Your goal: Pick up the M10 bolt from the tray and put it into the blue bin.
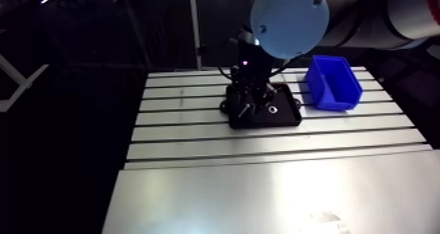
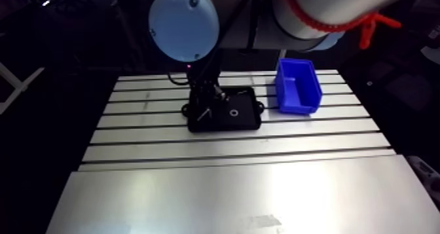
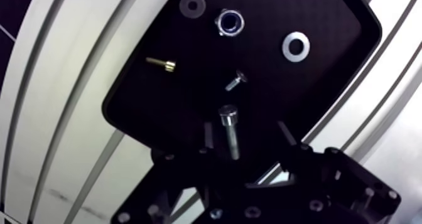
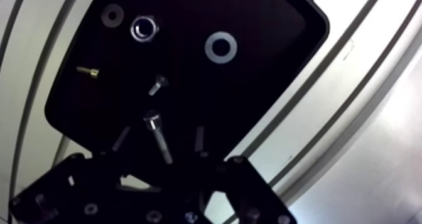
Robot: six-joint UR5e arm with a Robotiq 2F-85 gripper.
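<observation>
Gripper [image 4: 161, 138] straddles the M10 bolt [image 4: 156, 127], fingers [image 4: 200, 138] apart, in the tray [image 4: 270, 26].

1. A slotted aluminium table [image 1: 196, 128] fills the middle of the arm view, and a smooth plate [image 1: 216, 197] with a bright glare patch lies nearer the camera.
2. A black tray [image 1: 288, 117] lies flat on the slats.
3. The gripper [image 1: 254, 100] hangs low over the tray's left half (it is dark against the dark tray, so its outline is hard to read).
4. Just under it a thin pale bolt [image 1: 243, 109] lies slanted in the tray.
5. A small pale washer [image 1: 272, 109] lies to the bolt's right, apart from it.
6. The blue bin [image 1: 324, 86] stands upright on the table just beside the tray's right edge.
7. A light-blue joint cap [image 1: 289, 20] looms at the top, hiding the wrist above the gripper.
</observation>
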